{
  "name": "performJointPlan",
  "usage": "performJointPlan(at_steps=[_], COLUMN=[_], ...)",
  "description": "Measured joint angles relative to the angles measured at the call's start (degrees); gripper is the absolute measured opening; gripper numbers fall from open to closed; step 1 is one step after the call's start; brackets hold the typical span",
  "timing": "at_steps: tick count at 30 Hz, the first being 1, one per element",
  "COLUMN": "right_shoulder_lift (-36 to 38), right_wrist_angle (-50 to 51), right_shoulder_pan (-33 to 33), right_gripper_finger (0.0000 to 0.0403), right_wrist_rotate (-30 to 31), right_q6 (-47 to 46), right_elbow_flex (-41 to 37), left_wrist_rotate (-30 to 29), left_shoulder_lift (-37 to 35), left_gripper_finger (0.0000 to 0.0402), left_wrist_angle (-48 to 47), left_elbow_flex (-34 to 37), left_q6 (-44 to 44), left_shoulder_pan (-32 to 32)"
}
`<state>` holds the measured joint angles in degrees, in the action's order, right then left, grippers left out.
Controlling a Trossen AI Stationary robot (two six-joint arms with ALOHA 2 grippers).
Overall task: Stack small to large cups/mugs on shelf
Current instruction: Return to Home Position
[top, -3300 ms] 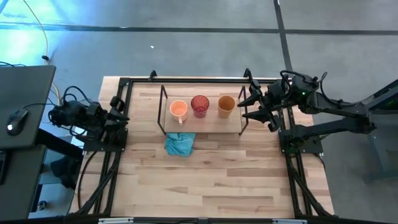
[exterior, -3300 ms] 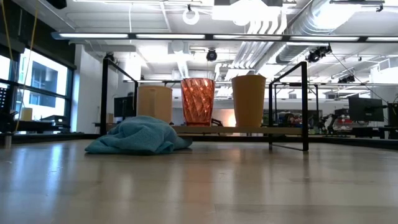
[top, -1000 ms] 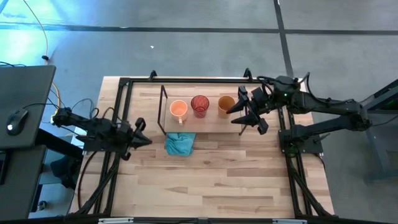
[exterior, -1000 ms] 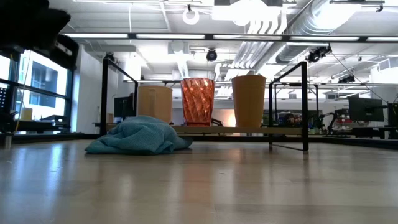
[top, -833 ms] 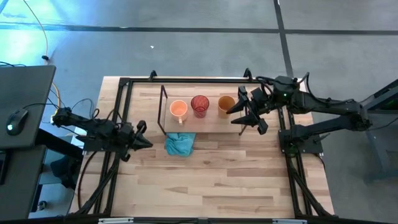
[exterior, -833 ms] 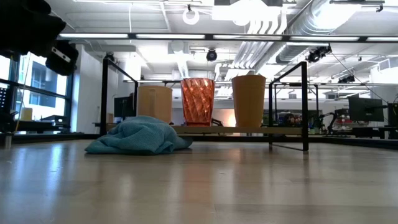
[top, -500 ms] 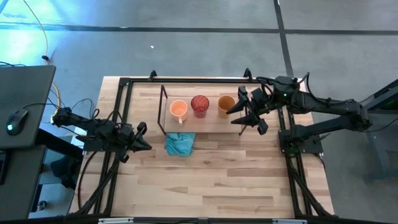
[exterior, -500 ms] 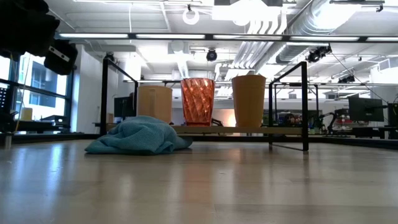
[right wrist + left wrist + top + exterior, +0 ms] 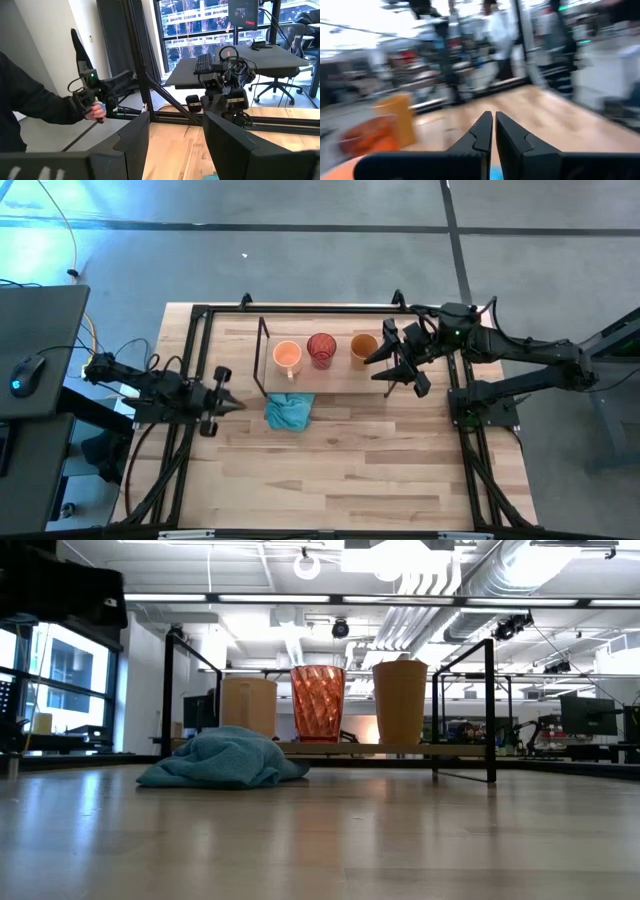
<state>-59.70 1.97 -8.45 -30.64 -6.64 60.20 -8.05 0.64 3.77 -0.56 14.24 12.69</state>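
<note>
Three cups stand in a row on the shelf's wood board (image 9: 340, 380): the light orange mug (image 9: 287, 357), the red patterned cup (image 9: 321, 350) and the amber tumbler (image 9: 364, 349). The low view shows the same mug (image 9: 249, 705), red cup (image 9: 318, 703) and tumbler (image 9: 400, 701) on the shelf board (image 9: 380, 749). My right gripper (image 9: 384, 364) is open, just right of the tumbler by the shelf's right end, touching nothing. My left gripper (image 9: 232, 404) is shut and hovers left of the teal cloth, its fingertips together (image 9: 493, 120) in the left wrist view.
A crumpled teal cloth (image 9: 289, 411) lies on the tabletop in front of the shelf's left half, also seen in the low view (image 9: 225, 758). Black frame rails (image 9: 190, 350) border the table. A person's sleeve and hand (image 9: 94, 111) show beyond the table's left side.
My left gripper has turned about its own axis while staying near the table's left side, beside the cloth; its wrist view is blurred by motion. The right arm, the cups and the cloth have kept still.
</note>
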Motion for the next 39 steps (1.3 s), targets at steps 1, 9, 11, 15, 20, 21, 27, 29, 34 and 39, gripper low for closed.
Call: performJointPlan(at_steps=[1,9,11,15,20,21,27,29,34,39], right_shoulder_lift=[0.0,0.0,0.0,0.0,0.0,0.0,0.0,0.0,0.0,0.0], right_wrist_angle=[0.1,0.1,0.1,0.0,0.0,0.0,0.0,0.1,0.5,0.6], right_shoulder_pan=[0.0,0.0,0.0,0.0,0.0,0.0,0.0,0.0,0.0,0.0], right_gripper_finger=[0.0177,0.0177,0.0177,0.0177,0.0177,0.0177,0.0177,0.0177,0.0177,0.0177], right_wrist_rotate=[0.0,0.0,0.0,0.0,0.0,0.0,0.0,0.0,0.0,0.0], right_q6=[0.3,2.0,2.2,2.2,2.2,2.2,2.2,2.2,2.2,2.1], right_elbow_flex=[0.0,0.0,0.0,0.0,0.0,0.0,0.0,0.0,0.0,0.0], left_wrist_rotate=[-2.7,-5.3,-2.6,5.0,14.1,16.8,22.5,20.0,15.9,12.7], left_shoulder_lift=[0.0,-0.1,-0.1,-0.1,-0.1,-0.1,-0.1,-0.1,-0.1,-0.1], left_gripper_finger=[0.0012,0.0012,0.0012,0.0012,0.0012,0.0012,0.0012,0.0012,0.0012,0.0012], left_wrist_angle=[0.3,7.0,7.0,9.9,10.1,9.9,6.0,5.3,5.0,3.1], left_elbow_flex=[0.0,0.0,0.0,0.0,0.0,0.0,0.0,0.0,0.0,0.0], left_q6=[0.8,4.9,4.5,3.7,1.2,0.4,-2.9,-4.8,-6.4,-8.7], left_shoulder_pan=[0.0,-0.8,-2.7,-9.4,-18.4,-19.8,-24.1,-24.5,-24.3,-24.3])
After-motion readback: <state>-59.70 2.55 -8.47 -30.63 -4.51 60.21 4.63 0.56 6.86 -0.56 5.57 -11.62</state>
